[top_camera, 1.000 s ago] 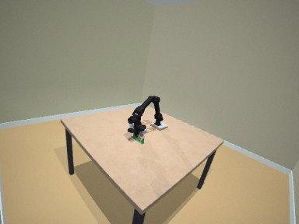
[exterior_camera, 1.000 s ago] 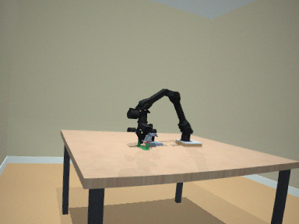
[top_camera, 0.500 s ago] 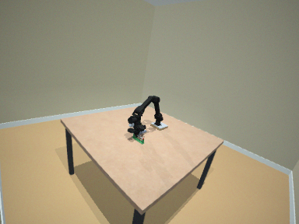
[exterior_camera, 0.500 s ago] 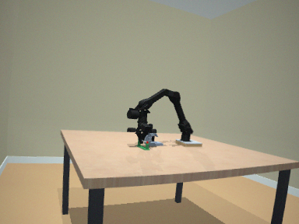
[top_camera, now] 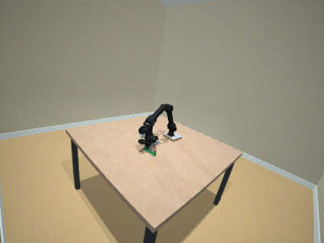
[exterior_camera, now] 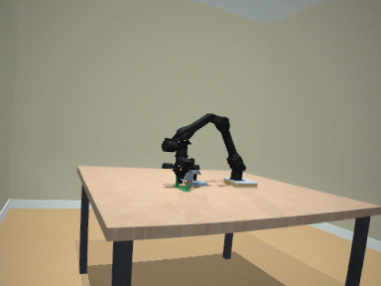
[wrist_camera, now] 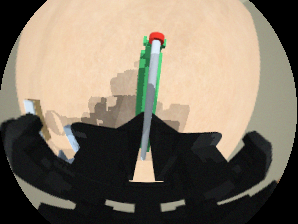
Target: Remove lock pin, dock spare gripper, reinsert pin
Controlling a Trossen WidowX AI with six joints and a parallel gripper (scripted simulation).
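Observation:
The lock pin (wrist_camera: 151, 75) is a grey rod with a red head (top_camera: 155, 151) (exterior_camera: 188, 182) (wrist_camera: 156, 37). My gripper (exterior_camera: 181, 181) (wrist_camera: 145, 119) points down and is shut on the pin's shaft, with the red head beyond the fingers. The green holder (top_camera: 149, 151) (exterior_camera: 183, 189) (wrist_camera: 142, 90) stands on the table directly under and along the pin; whether the pin touches it I cannot tell. A pale blue-grey structure (exterior_camera: 190, 177) (wrist_camera: 71, 139) stands close beside the gripper. Its socket and the spare gripper cannot be told apart behind the dark arm parts.
The arm's pale base plate (top_camera: 173, 137) (exterior_camera: 240, 183) sits on the wooden table (top_camera: 139, 186) (exterior_camera: 208, 214), behind the blue-grey structure. The black arm (top_camera: 159, 113) (exterior_camera: 210, 119) arches from it over to the holder. The table edge lies well away from the gripper.

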